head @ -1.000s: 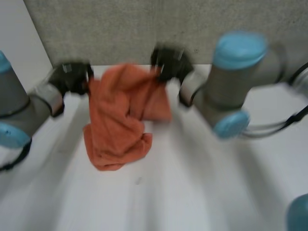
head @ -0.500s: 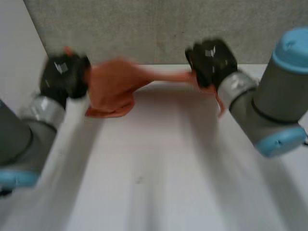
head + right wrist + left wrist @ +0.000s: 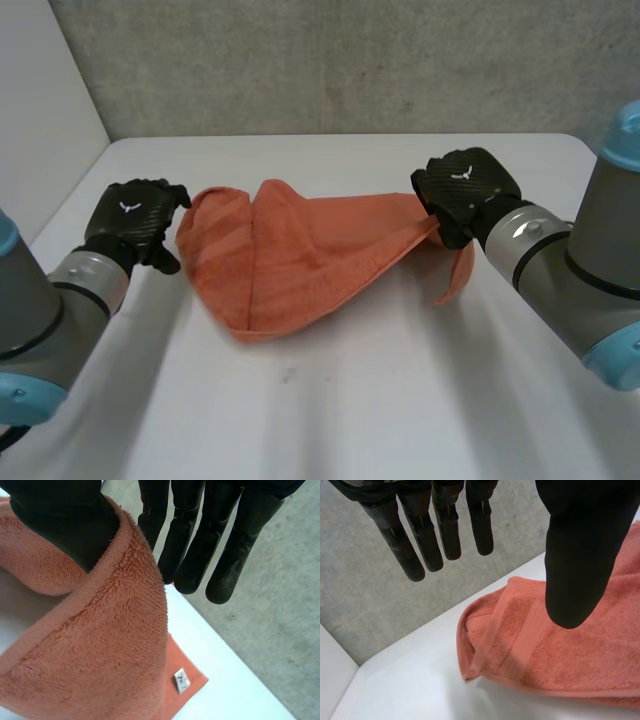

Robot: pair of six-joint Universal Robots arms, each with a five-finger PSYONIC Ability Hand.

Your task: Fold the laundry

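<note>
On the white worktop (image 3: 350, 400) an orange towel (image 3: 300, 260) is spread. Its right corner is pinched and lifted against the thumb of the right hand (image 3: 465, 190). The left hand (image 3: 135, 220) is held open, empty, just beside its left edge. A grey wall (image 3: 350, 60) is seen behind.

An orange terry towel (image 3: 290, 265) lay rumpled on the white table (image 3: 350, 400), roughly triangular, with its point toward the near side. The black left hand (image 3: 135, 220) sat just beside its folded left edge. The black right hand (image 3: 465, 190) held the right corner raised, and a flap hung below it.
</note>
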